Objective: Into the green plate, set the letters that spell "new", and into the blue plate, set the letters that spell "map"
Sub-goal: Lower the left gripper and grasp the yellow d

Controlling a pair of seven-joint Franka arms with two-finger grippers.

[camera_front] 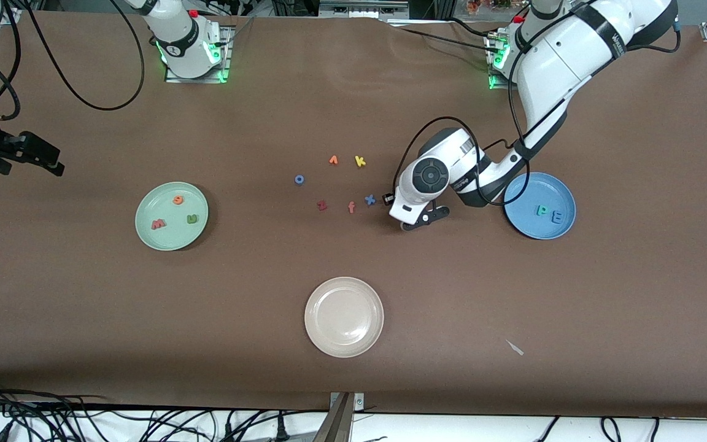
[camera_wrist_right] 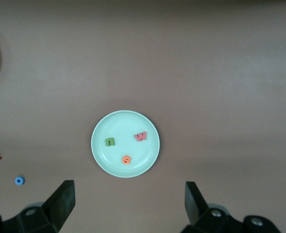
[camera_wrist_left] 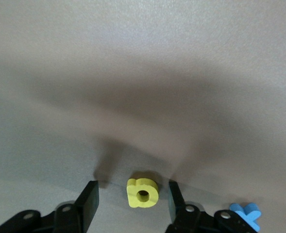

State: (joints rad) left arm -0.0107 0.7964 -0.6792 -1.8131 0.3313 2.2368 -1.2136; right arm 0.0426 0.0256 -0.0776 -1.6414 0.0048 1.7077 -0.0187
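One rounded yellow a (camera_wrist_left: 142,193) sits between the left claw's (camera_wrist_left: 133,196) parted, untouching fingers.

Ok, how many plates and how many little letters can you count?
Plates: 3 (green plate, blue plate, cream-white plate)
Foam letters in green plate: 3
Foam letters in blue plate: 2
Foam letters on table: 7, counting the yellow a at the left gripper
Total: 15
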